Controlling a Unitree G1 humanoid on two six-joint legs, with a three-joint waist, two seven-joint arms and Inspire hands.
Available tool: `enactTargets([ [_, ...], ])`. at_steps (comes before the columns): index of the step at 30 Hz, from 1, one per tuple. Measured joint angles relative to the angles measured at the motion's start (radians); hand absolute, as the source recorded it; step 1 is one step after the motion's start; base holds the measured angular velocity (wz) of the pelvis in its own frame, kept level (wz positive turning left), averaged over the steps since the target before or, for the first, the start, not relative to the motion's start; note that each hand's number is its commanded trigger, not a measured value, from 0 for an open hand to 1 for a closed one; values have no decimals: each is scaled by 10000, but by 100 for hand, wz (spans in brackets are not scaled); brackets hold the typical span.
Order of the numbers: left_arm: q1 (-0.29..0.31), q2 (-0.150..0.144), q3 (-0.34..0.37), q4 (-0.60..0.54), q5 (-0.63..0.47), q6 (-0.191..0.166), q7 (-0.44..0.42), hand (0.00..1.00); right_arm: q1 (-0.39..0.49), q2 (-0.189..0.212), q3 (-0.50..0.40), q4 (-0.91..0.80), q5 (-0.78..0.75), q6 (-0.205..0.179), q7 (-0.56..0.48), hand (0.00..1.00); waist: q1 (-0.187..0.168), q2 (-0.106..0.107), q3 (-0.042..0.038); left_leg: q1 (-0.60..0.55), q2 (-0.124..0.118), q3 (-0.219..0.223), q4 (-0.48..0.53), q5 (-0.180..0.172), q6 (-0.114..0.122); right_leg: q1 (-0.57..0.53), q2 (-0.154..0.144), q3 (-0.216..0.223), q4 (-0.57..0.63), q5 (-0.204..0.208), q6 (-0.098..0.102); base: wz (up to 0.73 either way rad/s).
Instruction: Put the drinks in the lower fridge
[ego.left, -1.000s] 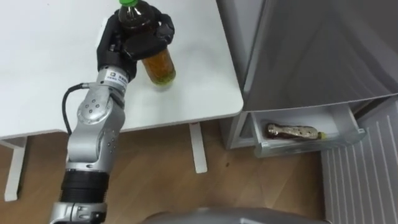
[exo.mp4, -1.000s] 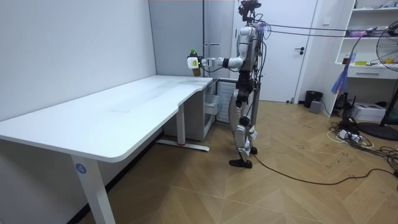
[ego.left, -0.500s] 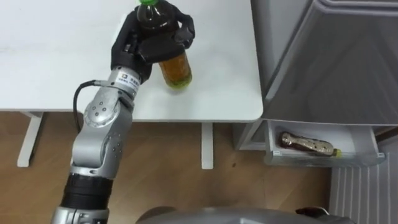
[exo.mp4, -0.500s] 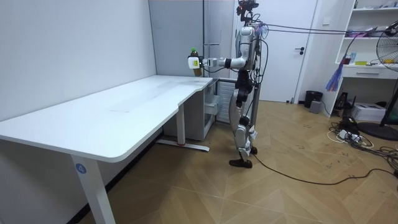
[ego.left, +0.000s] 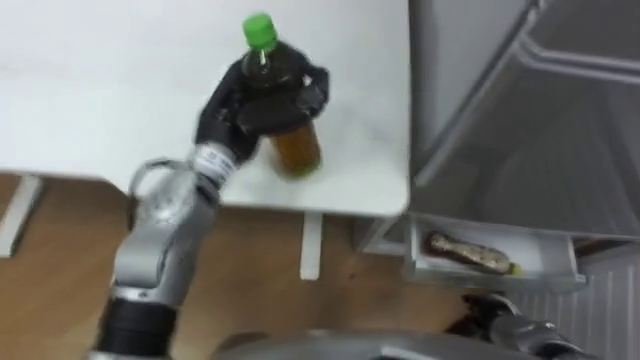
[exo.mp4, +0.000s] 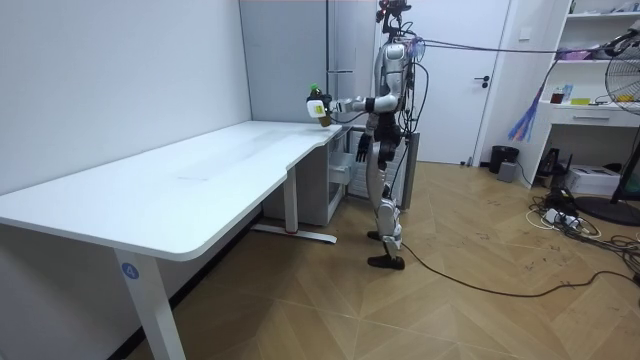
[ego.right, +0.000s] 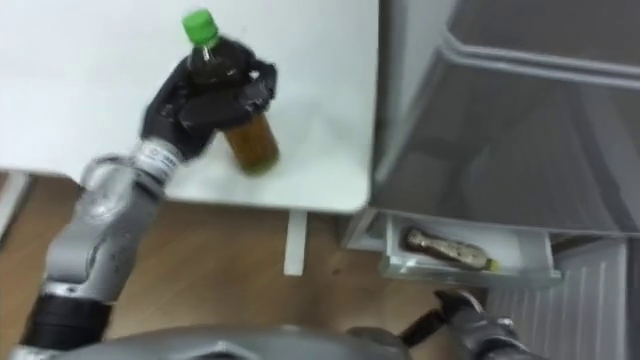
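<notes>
My left hand (ego.left: 250, 103) is shut on a tea bottle (ego.left: 285, 115) with a green cap, held up over the white table's (ego.left: 90, 90) right end; the same left hand (ego.right: 195, 100) and bottle (ego.right: 238, 118) appear in the right eye view. A second bottle (ego.left: 470, 252) lies on its side in the fridge's open lower drawer (ego.left: 495, 268). My right hand (ego.left: 500, 320) is low near the bottom edge, its fingers too blurred to read. In the room view I stand by the table's far end, bottle (exo.mp4: 316, 103) held out in front.
The grey fridge (ego.left: 520, 100) rises at the right with its door (ego.left: 600, 300) swung open beside the drawer. Wooden floor lies below the table edge. The room view has a fan (exo.mp4: 625, 90), shelves and cables at its right.
The camera has shifted. My left hand has brought the bottle lower and nearer the fridge side; in the room view my body has turned and stepped. My right hand has come into view.
</notes>
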Motion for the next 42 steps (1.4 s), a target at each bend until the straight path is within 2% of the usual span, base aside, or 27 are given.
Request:
enactTargets([
  [2,1,81,-67,-1,-1,38,4,100,-196,109,8,-212,73,-56,278,0,50,8,5,9,-67,42,52,2,3,3,-22,5,-29,-9,15,4],
  [6,2,73,-128,0,-99,64,-207,100,-453,195,141,-527,840,-212,778,0,186,241,117,-18,-272,22,225,5,15,271,-79,-48,-298,-5,127,13],
  [11,294,53,-405,34,-368,49,-650,100,-438,215,477,-558,1554,-252,1148,0,211,358,110,-41,-338,100,286,63,110,378,-159,-185,-290,-78,203,13],
  [16,1110,129,-651,44,-456,54,-1176,100,-302,219,500,-617,1570,-264,1472,0,174,181,119,-73,-345,207,343,78,134,321,-182,-216,-261,-166,227,5],
  [19,1115,136,-755,105,-455,54,-1318,100,-343,214,504,-619,1552,-310,1530,0,172,136,114,-219,-353,216,461,78,134,280,-184,-251,-252,-163,224,6],
  [23,1115,169,-846,632,-575,54,-1546,100,-346,197,528,-620,1529,-392,1601,0,159,230,99,-221,-339,393,461,78,134,287,-201,-264,-208,-163,217,-1],
  [29,1117,534,-1255,1011,-663,96,-1684,100,-331,169,529,-661,1479,-386,1757,0,-96,328,68,-364,-331,543,469,78,134,149,-227,-289,-119,-191,205,1],
  [34,1118,575,-1509,1012,-784,102,-1922,100,-313,171,532,-676,1500,-380,1800,0,-163,344,64,-346,-300,1013,469,78,135,123,-251,-174,-116,-199,219,-5],
  [40,1130,839,-1853,1218,-860,115,-1987,100,-279,181,852,-1063,1636,-369,1889,0,-293,366,78,-245,-276,1230,441,78,135,100,-235,46,-109,-199,219,-11],
  [42,1129,843,-1850,1234,-862,114,-1999,100,-275,179,1022,-1161,1813,-374,1893,0,-307,357,82,-202,-272,1305,432,78,135,92,-231,142,-110,-199,219,-16],
])
